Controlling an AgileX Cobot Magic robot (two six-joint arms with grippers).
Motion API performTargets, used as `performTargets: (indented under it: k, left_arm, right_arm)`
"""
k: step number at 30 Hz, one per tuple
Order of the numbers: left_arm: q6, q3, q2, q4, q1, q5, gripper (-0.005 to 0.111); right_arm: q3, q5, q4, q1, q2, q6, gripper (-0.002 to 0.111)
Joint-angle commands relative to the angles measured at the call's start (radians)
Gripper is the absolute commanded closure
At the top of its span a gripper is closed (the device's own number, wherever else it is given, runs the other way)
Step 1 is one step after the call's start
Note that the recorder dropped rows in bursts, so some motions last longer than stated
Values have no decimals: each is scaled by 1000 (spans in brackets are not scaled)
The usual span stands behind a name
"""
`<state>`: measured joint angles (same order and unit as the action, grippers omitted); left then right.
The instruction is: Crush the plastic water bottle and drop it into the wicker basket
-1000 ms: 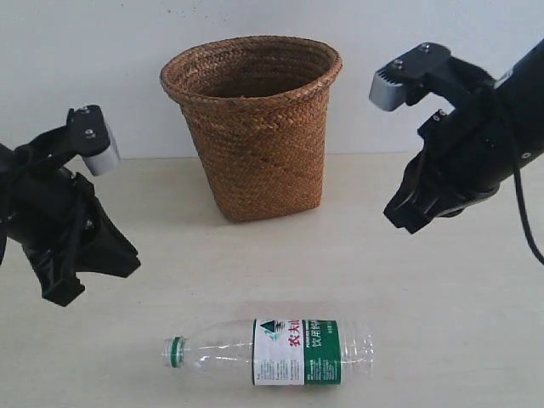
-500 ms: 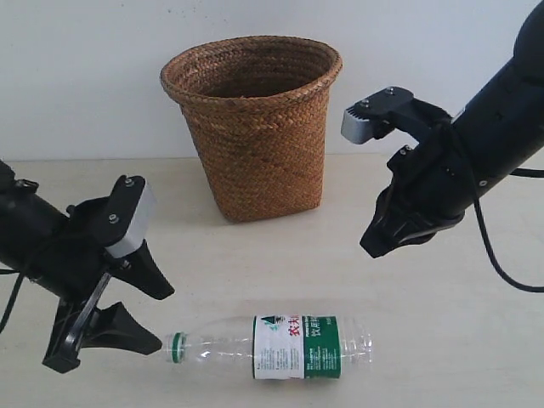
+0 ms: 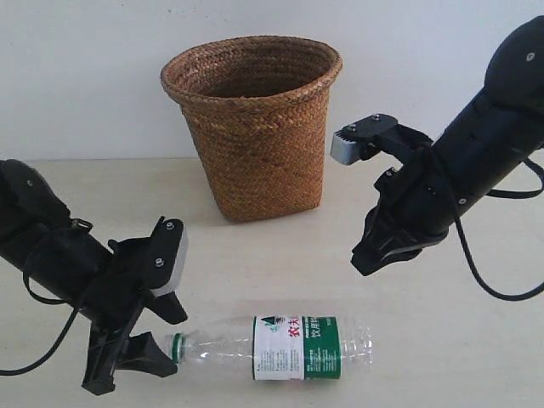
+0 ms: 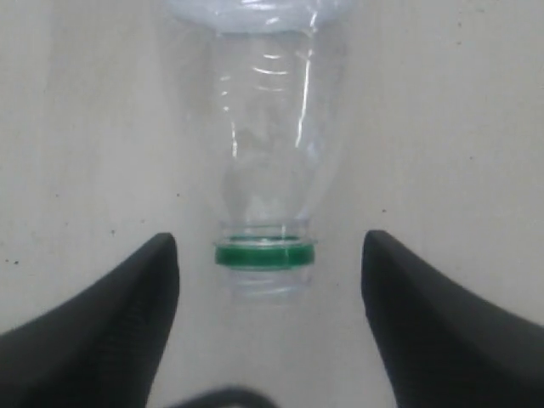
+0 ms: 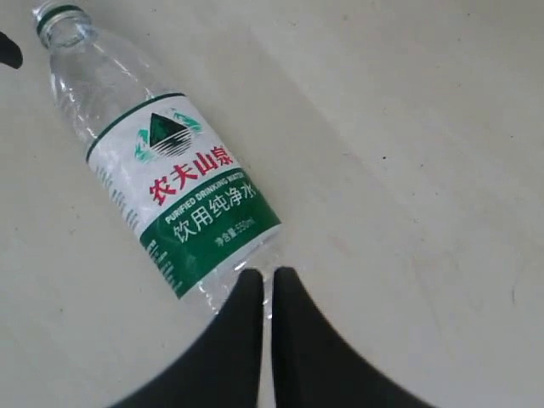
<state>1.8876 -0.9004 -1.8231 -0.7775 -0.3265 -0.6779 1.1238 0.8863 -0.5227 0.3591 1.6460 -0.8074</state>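
Note:
The plastic water bottle (image 3: 297, 347) lies on its side near the table's front edge, uncrushed, with its neck pointing left. Its white-and-green label (image 5: 183, 191) carries red characters. A green ring (image 4: 264, 253) circles the neck. My left gripper (image 3: 176, 338) is low at the table and open, one finger on each side of the neck without touching it. My right gripper (image 3: 364, 265) is shut and empty, above and behind the bottle's base end; its fingertips (image 5: 252, 280) overlap the base in the right wrist view. The wicker basket (image 3: 255, 127) stands upright at the back centre.
A pale wooden table (image 3: 255, 272) runs to a white wall (image 3: 85, 68) behind the basket. The right arm's black cable (image 3: 476, 280) loops down on the right.
My left gripper has dropped and moved right, and its open fingers now flank the bottle's neck. My right gripper has come lower and leftward toward the bottle. The bottle has barely shifted.

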Motion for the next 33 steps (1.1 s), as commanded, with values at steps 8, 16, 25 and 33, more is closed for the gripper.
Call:
performTargets:
  k: [8,16,25,33]
  left_arm:
    - [16,6,-67,-12,-46,69,48]
    - [8,6,-71,-12,-78,128,51]
    - [4,6,-71,-11,-78,128,92]
    - [-11,6,-71,-11,-78,128,102]
  right_arm:
    - [5,-10,-17,1,54,-12,108]
    - [5,-6,-19,1,53,-12,108]
    - [5,-6,-94,12,53,-41,108]
    - [5,-76,-134,150,95,47,108]
